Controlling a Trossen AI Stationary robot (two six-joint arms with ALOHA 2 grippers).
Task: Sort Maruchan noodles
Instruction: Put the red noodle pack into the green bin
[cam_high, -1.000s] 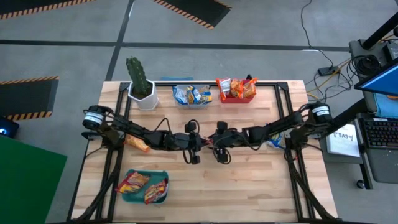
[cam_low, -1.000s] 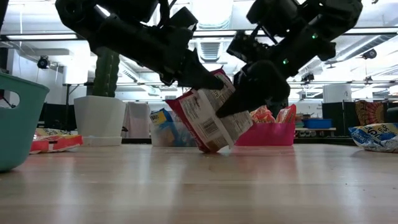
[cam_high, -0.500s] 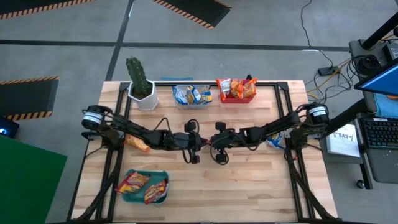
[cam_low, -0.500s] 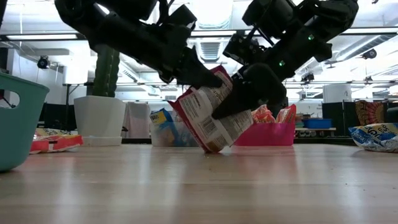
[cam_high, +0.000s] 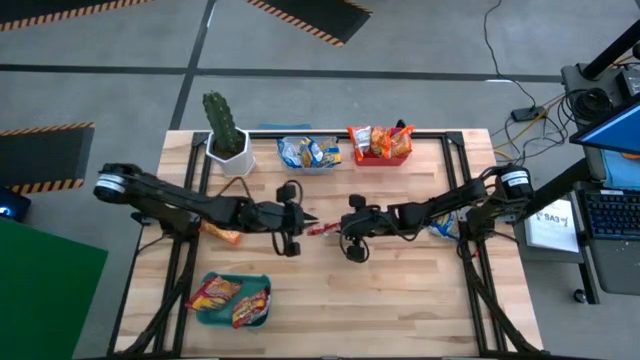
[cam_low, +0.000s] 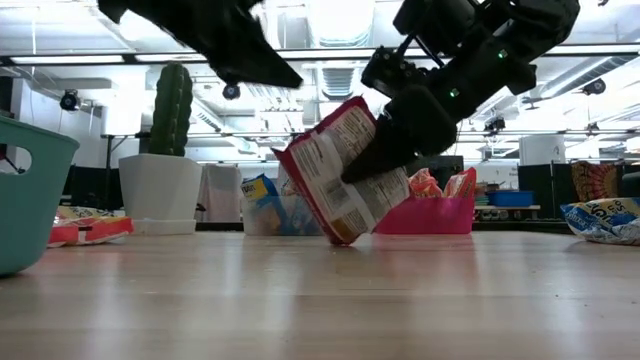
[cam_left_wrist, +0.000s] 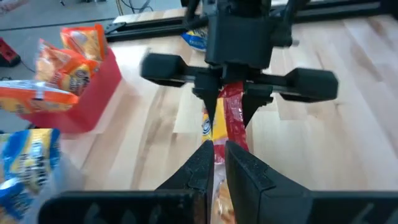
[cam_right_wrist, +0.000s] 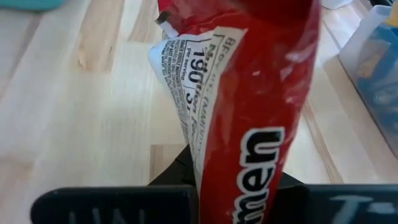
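Holding: right gripper (cam_low: 372, 165) pinches the red packet (cam_low: 340, 180), tilted, lower corner on the table (cam_high: 400, 290) mid-centre.
Left gripper (cam_high: 300, 217): fingers pressed nearly together, just beside the packet, apart from it.

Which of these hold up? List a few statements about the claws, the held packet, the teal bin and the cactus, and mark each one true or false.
1. The right claw grips the red packet. True.
2. The left claw touches that packet too. False: in the low view it hangs up and to one side, apart from it.
3. The packet lies flat on the table. False: it stands tilted, with only a lower corner at the wood.
4. The teal bin holds two packets. True.
5. The cactus grows in the red bin. False: it stands in a white pot at a table corner.
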